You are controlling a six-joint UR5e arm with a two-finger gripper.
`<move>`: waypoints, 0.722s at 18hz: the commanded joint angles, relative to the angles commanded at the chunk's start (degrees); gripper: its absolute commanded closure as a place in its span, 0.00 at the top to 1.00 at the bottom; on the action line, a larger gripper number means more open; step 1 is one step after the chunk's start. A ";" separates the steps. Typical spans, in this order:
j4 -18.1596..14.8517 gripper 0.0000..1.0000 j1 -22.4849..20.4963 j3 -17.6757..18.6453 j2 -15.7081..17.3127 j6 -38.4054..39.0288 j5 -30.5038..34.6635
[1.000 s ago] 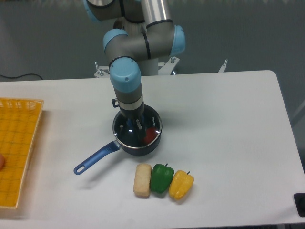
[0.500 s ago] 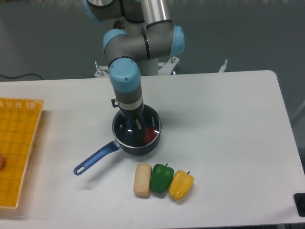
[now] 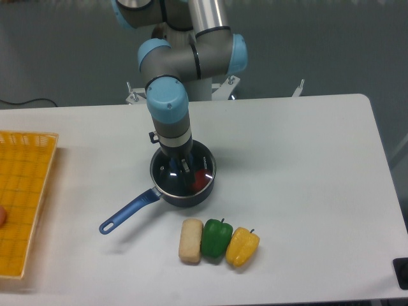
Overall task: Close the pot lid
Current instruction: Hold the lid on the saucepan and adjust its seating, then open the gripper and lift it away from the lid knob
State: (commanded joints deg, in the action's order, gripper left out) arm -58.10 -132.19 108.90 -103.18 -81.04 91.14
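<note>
One vertical line joins my gripper (image 3: 182, 167), the lid (image 3: 183, 176) and the pot (image 3: 185, 191) directly below; whether I grip the knob I cannot tell

A white table (image 3: 306, 172) carries everything. Near its middle stands the pot (image 3: 183, 182), its blue handle running toward the near left, the hole end sticking out above the tabletop. Nearer than the pot lie three items in a touching row: a beige bread roll (image 3: 190, 240) on the left, a green pepper (image 3: 216, 237) in the middle, a yellow pepper (image 3: 243, 247) on the right. A yellow basket (image 3: 22, 191) sits at the left edge.
</note>
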 joint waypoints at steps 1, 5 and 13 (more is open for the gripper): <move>0.00 0.99 0.00 0.00 0.09 0.00 0.00; 0.00 1.00 -0.18 -0.44 0.35 0.09 0.09; -1.40 1.00 -1.31 -2.72 2.90 -0.17 0.35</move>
State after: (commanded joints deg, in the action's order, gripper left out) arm -59.50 -133.50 106.17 -100.29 -81.21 91.50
